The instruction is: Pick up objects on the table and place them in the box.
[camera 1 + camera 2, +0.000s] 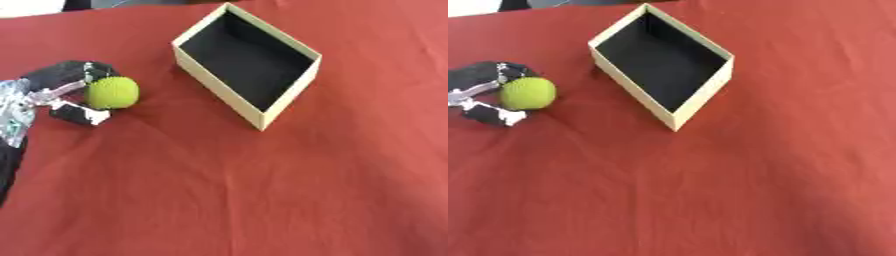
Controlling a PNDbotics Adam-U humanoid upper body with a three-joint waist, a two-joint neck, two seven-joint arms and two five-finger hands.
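Left hand (61, 95) open round ball (112, 92); box (262, 112) empty.

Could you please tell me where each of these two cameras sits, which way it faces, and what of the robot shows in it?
Left eye view: in the robot's head, looking down at the red tablecloth; the left hand shows at the left edge, fingers open round the green ball.
Right eye view: beside it in the head, facing the same way; less of that hand shows.
Both share the ball and the open box, which looks empty; the right hand is in neither.
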